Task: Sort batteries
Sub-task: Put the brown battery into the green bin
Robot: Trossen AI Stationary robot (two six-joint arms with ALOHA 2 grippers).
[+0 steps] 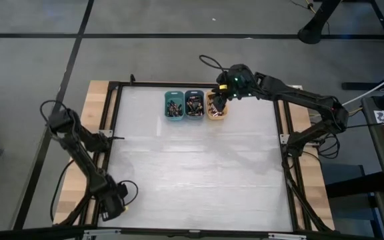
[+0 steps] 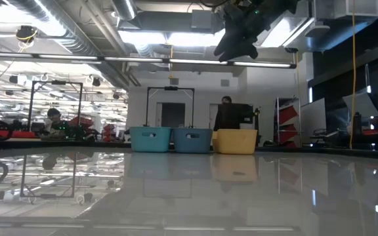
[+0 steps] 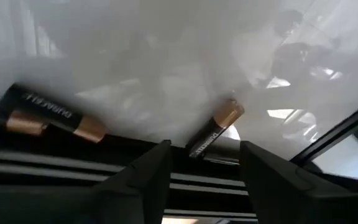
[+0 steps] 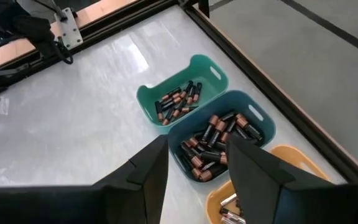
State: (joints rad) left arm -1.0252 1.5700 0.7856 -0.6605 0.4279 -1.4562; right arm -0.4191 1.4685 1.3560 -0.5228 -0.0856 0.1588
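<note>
High view | right hand (image 1: 217, 101) open, empty, over orange bin (image 1: 217, 115) | left hand (image 3: 201, 177) open above batteries (image 3: 215, 129) on surface (image 1: 199, 167)

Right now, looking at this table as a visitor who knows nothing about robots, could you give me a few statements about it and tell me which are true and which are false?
1. Three bins stand in a row at the table's far edge. True: a teal bin, a blue bin and an orange bin.
2. The teal bin is empty. False: it holds batteries.
3. The right gripper hovers above the orange bin. True.
4. The left gripper is shut on a battery. False: its fingers stand apart, and several batteries lie on the table ahead of it.
5. The blue bin stands between the other two. True.
</note>
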